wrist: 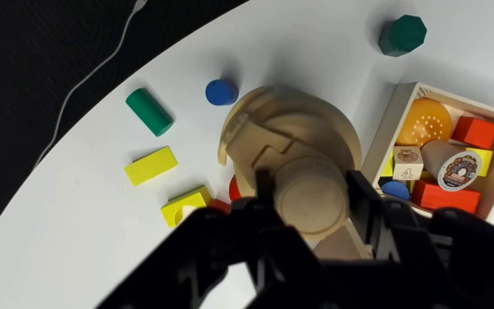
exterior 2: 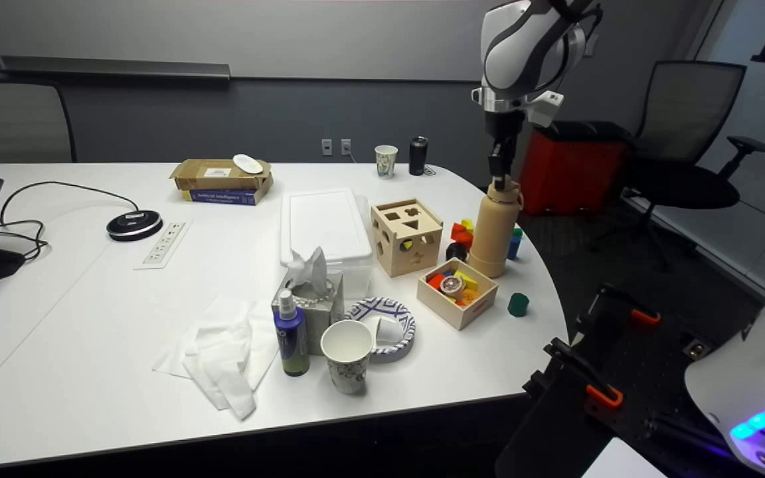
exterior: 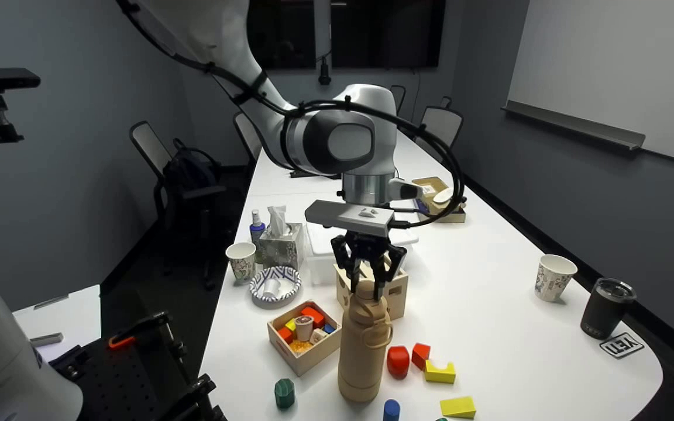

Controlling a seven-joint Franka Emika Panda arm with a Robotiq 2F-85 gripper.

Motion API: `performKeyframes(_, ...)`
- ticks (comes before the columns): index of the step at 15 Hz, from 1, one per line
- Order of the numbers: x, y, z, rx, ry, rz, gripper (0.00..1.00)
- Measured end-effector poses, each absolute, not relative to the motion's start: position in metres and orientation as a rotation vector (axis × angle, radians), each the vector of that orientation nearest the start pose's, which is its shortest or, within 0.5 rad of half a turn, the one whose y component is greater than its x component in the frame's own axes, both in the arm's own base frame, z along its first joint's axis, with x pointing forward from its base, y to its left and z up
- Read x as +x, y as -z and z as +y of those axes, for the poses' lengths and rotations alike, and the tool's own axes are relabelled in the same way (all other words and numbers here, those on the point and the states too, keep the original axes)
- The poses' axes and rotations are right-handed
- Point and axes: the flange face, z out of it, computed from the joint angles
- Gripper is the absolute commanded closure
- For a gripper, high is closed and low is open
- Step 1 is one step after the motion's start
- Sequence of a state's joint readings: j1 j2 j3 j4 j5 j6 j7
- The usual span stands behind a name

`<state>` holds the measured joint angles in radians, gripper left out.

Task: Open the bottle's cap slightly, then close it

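Hand state: the hand (wrist: 311, 184) is grasping the cap (wrist: 310, 201), with its fingers (wrist: 362, 197) against opposite sides of it in the wrist view. The bottle (exterior: 361, 356) stands upright on the table (exterior: 518, 374), directly below the hand.

Cautions:
1. Bottle rotation. Nothing is seen bracing the body of the bottle. If the cap is tight, a turn of the hand may spin the whole bottle instead of loosening the cap.
2. Slip. The cap looks smooth; too light a squeeze could let the fingers slide around it.
3. Tipping. Sideways drift of the hand while it holds the cap could topple the bottle onto the box (exterior: 318, 355) or the red block (exterior: 398, 361), both lower than the hand and just beside the bottle.
4. Excess travel. Turning too far could free the cap fully, where only slight loosening is called for; it may then reseat crooked.

Appearance: the bottle is tall, cylindrical and plain tan, with a seam low on its body and a loop (exterior: 390, 334) near its top, under the hand. The cap is round and tan, with a circular line on top. Whether it is tight or loose cannot be told.
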<state>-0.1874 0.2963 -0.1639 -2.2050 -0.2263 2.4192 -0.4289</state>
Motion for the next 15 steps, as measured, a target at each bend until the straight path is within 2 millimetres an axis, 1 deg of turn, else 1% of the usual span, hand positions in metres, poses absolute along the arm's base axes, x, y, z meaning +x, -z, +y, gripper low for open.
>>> performKeyframes(4,0.513,-0.24,-0.1853,-3.229,-0.253,-0.522,0.79)
performKeyframes(8,0.5133,-0.2398,-0.1844,-3.229,-0.25,-0.524,0.79)
performKeyframes(12,0.5133,-0.2402,-0.1855,-3.246,-0.237,-0.448,0.79)
performKeyframes(15,0.5135,-0.2404,-0.1856,-3.267,-0.222,-0.328,0.79)
